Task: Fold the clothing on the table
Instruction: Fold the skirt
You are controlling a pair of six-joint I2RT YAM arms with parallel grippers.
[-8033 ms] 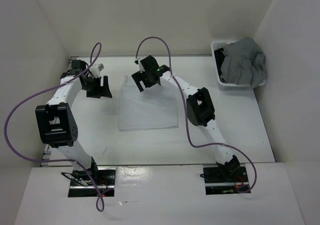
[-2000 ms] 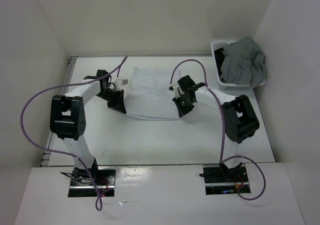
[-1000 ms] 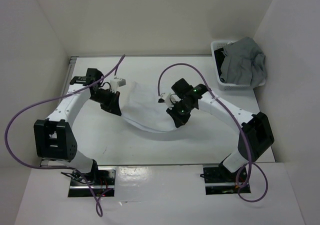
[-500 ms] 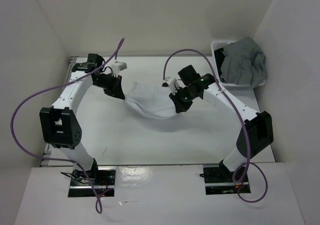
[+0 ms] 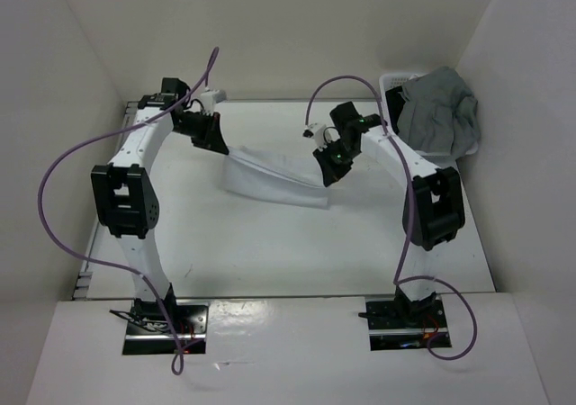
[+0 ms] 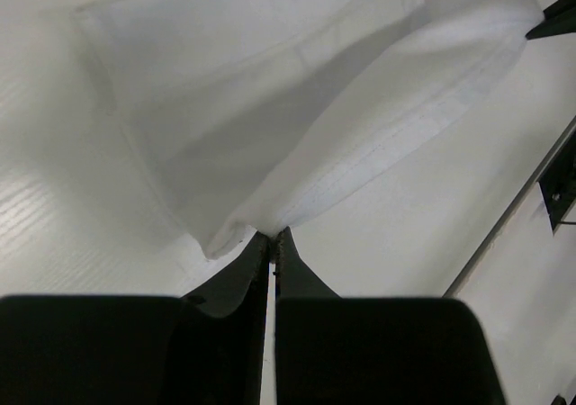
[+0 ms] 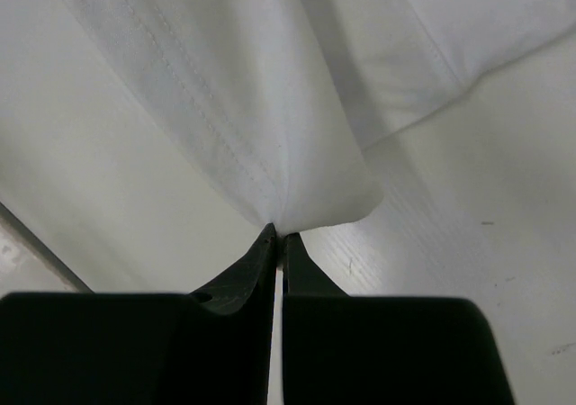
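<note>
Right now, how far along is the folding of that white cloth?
Done: the left claw and right claw have each pinched the edge of the white cloth. In hand: that edge hangs lifted, the rest lies on the table. Left: laying it over and letting go.

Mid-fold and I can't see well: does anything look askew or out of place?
Slightly. The clothing hangs pinched between the shut left gripper and right gripper, but its held edge slants: the left end sits farther back. The grey garment spills over the basket rim.
</note>
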